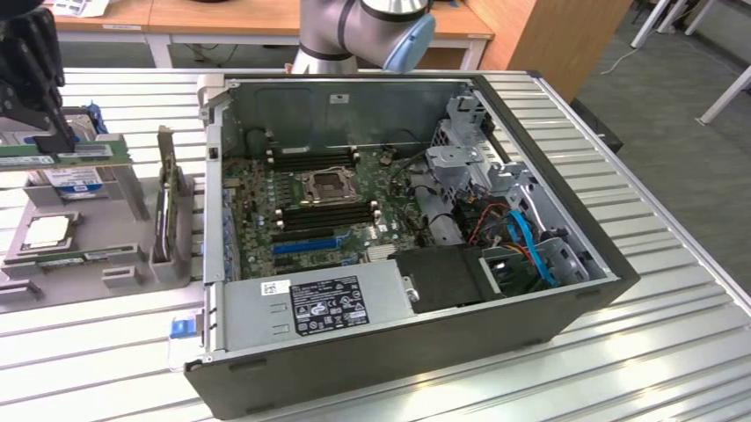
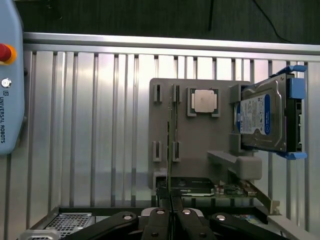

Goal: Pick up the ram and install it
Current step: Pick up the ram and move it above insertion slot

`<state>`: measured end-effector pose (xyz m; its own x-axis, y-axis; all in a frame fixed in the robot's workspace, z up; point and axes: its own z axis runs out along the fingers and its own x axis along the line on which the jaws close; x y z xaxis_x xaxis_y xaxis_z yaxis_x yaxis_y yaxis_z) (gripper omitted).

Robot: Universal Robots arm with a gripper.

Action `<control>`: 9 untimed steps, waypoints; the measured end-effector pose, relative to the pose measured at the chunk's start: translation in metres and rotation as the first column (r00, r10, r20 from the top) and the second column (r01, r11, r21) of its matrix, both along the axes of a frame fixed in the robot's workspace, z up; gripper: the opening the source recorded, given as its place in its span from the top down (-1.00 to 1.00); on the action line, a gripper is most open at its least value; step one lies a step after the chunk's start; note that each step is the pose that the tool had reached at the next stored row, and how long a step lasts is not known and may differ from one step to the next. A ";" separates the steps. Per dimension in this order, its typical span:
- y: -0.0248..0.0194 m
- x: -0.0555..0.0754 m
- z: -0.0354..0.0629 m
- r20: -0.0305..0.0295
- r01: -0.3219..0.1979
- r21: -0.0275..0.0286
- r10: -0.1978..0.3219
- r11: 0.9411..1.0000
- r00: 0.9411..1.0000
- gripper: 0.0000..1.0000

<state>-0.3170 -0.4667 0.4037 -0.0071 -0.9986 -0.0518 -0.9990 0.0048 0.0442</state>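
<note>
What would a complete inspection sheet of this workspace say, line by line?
Surface: slatted metal table carrying a grey parts tray and an open computer case.
Job's things: the ram is held above the tray; a second ram stick lies in the tray; the motherboard is exposed.
Clutter: processor chip, hard drive and expansion card on the tray.
Grippers: gripper shut on the ram.
Cables: blue cables inside the case.
Surroundings: wooden desks, teach pendant.

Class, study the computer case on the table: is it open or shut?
Open. The computer case has no side panel on top, and the motherboard inside lies in plain view.
</note>
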 end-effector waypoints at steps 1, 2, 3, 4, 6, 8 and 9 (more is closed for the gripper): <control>0.0000 0.002 0.0000 0.000 0.000 0.000 0.000 1.000 1.000 0.76; 0.0000 0.004 0.0000 0.000 0.000 0.000 0.000 1.000 1.000 0.76; 0.0000 0.006 0.0000 0.000 0.000 0.000 0.000 1.000 1.000 0.76; 0.0000 0.008 0.0000 0.000 0.000 0.000 0.000 1.000 1.000 0.76; 0.0000 0.013 0.0001 -0.001 0.000 0.000 0.000 1.000 1.000 0.76; 0.0000 0.017 0.0000 -0.001 0.000 0.000 0.000 1.000 1.000 0.76; 0.0000 0.019 0.0000 -0.001 0.000 0.000 0.000 1.000 1.000 0.76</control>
